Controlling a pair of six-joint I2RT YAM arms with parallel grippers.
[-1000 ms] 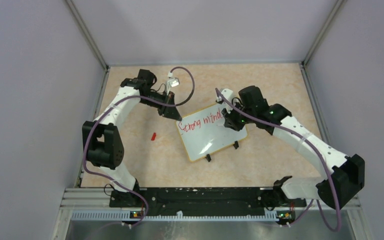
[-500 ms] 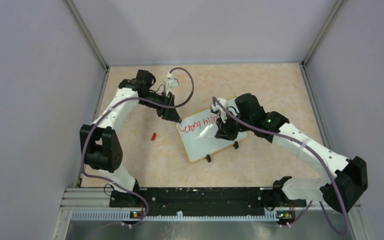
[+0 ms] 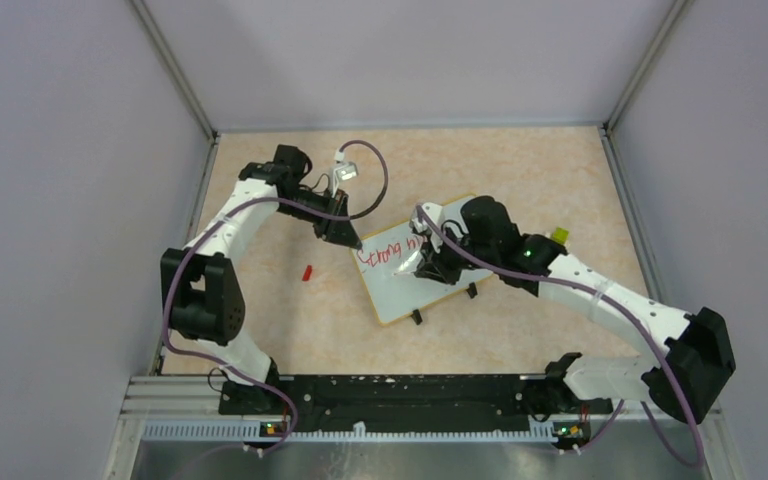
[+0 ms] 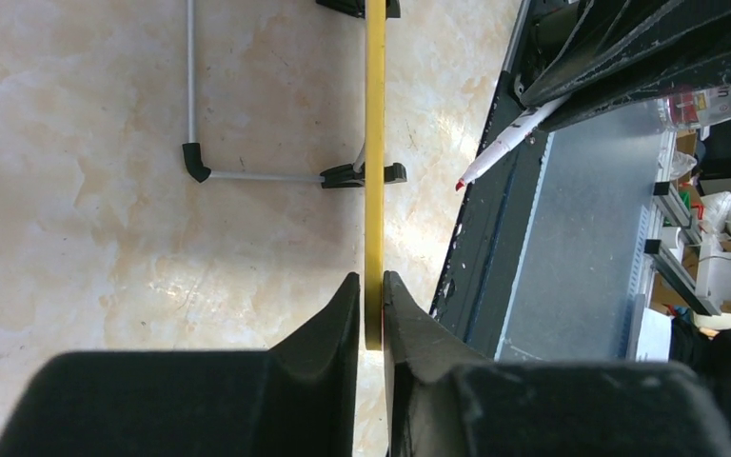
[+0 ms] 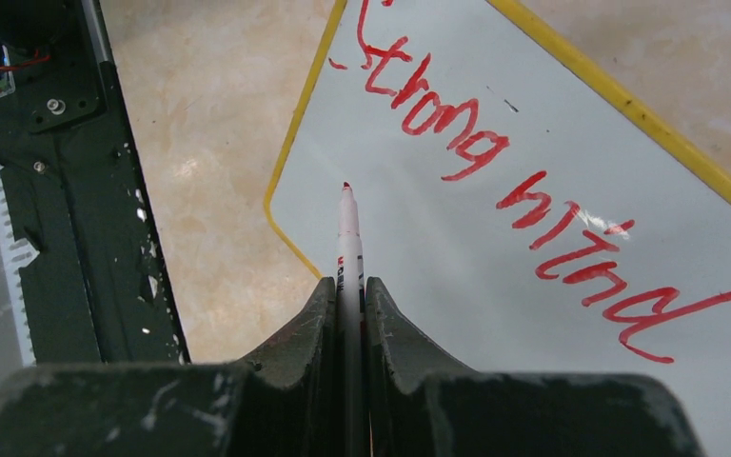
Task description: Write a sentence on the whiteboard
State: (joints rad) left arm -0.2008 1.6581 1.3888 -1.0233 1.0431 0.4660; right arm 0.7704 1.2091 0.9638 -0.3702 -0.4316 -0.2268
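The left jaws are being kept closed on the yellow rim of the whiteboard (image 3: 405, 290) at its far left corner, with the edge pinched between them. The right jaws are being held clamped on the barrel of a white marker (image 5: 347, 243), whose red tip is being pointed at the blank area under the first line. Whether the tip is touching cannot be told.

The whiteboard is being propped up askew on a stand near the middle of the surface (image 3: 290, 320), just ahead of both arms. Of the sentence (image 5: 457, 143), only "Strong mind" is being shown in red, and a second line is judged to be still wanting.

The board is being judged light, thin and stiff, with a slick face. It is likely to slide or pivot under pen pressure, so it is best taken by the rim at a corner, clear of the writing, as is being done now. The marker is being judged light and slender, and is best gripped along the barrel so that it cannot twist.

Compared with a second earlier, the right arm is being found swung away from the far right end of the board, and the pen is now being carried over the middle, nearer the left. A small yellow-green object (image 3: 558, 236) is being uncovered behind that arm. The left arm and the red cap (image 3: 306, 272) are being seen almost unmoved.
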